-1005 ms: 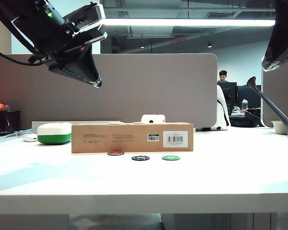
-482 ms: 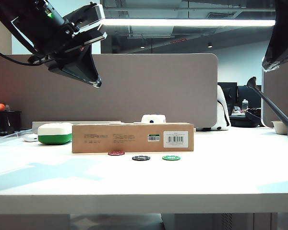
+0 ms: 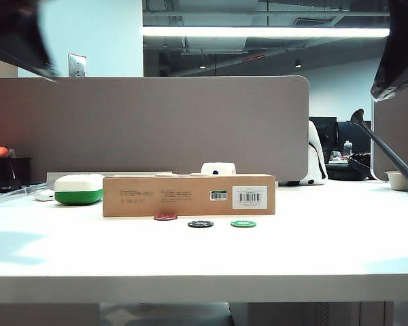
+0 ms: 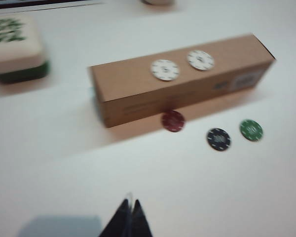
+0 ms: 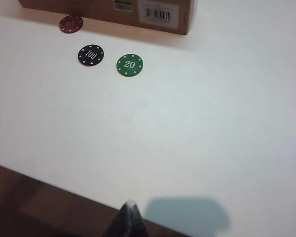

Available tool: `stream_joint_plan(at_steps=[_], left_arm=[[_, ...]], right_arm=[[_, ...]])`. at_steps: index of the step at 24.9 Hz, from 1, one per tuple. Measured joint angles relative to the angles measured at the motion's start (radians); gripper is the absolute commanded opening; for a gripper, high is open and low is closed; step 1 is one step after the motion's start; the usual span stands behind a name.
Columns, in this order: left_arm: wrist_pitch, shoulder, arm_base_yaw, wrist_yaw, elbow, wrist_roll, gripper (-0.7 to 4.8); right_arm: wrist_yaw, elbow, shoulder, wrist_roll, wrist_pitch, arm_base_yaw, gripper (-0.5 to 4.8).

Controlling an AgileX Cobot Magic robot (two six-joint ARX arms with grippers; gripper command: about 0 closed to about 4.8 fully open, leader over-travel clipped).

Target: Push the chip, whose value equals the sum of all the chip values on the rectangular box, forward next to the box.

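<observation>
The red chip (image 4: 173, 120) lay against the box (image 4: 177, 84), ahead of the black chip (image 4: 218, 138) and green chip (image 4: 251, 130); job apparently done. My left gripper (image 4: 129, 216) and right gripper (image 5: 129, 213) hung closed, well back from the box.

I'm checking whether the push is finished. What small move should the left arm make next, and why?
Probably none beyond retreating: the dark-red chip lies by the cardboard box, ahead of the black chip and green chip. The left gripper and right gripper are shut, above the table.
</observation>
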Motion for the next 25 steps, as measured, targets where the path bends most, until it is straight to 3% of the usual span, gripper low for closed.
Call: stream_joint_plan(at_steps=[7, 10, 13, 16, 20, 25], left_arm=[[-0.051, -0.479, 0.223, -0.007, -0.263, -0.063, -0.05], [-0.057, -0.799, 0.318, -0.093, -0.395, -0.005, -0.05], [-0.060, -0.969, 0.391, -0.201, -0.482, 0.043, -0.05], [-0.065, -0.961, 0.404, -0.225, -0.497, 0.048, -0.05], [-0.051, -0.959, 0.353, -0.227, -0.539, 0.049, -0.05], [0.123, -0.959, 0.292, -0.225, -0.737, 0.000, -0.05]], right_arm=[[0.000, 0.000, 0.001, 0.000, 0.000, 0.000, -0.04], [0.000, 0.000, 0.001, 0.000, 0.000, 0.000, -0.04], [0.000, 0.000, 0.001, 0.000, 0.000, 0.000, -0.04], [-0.001, -0.001, 0.001, 0.000, -0.003, 0.000, -0.04], [-0.001, 0.000, 0.001, 0.000, -0.003, 0.001, -0.04], [-0.001, 0.000, 0.000, 0.000, -0.003, 0.000, -0.04]])
